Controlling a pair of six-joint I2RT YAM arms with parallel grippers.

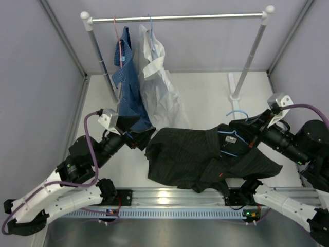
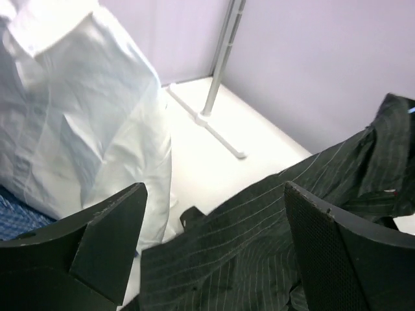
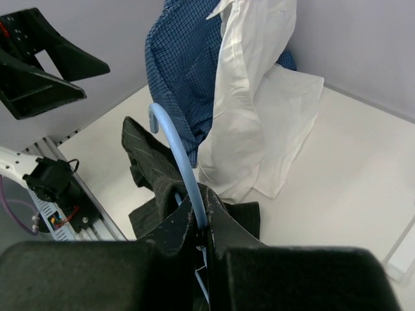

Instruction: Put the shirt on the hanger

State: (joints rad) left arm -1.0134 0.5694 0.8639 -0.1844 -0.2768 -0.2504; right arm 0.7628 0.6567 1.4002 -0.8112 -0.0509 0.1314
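**Overhead view, with both wrist views.** I see the white table (image 1: pixel 205 103) carrying a clothes rack (image 1: pixel 180 18) at its far side. The shirt (image 1: pixel 205 159) is the largest loose item: black with faint pale pinstripes, crumpled in a broad heap across the table's near middle and right. Its right part is gathered up towards my right gripper. Part of its cloth spreads below the left wrist camera, where the stripes read clearly.

On the rack hang a white shirt (image 1: pixel 157 87) and, just to its left, a blue patterned shirt (image 1: pixel 128 87); both trail down to the table.

The hanger (image 1: pixel 235 113) is thin light-blue wire. Its hook rises clear of the black cloth at the right, and short lengths of wire show among the folds near the collar.

The right gripper (image 3: pixel 198 210) is clenched on the hanger's wire just below the hook, with black cloth bunched against its fingers (image 3: pixel 175 227).

The left gripper (image 2: pixel 214 194) stands released, jaws spread wide and holding nothing. It sits at the shirt's left edge, beside the hem of the blue patterned shirt.
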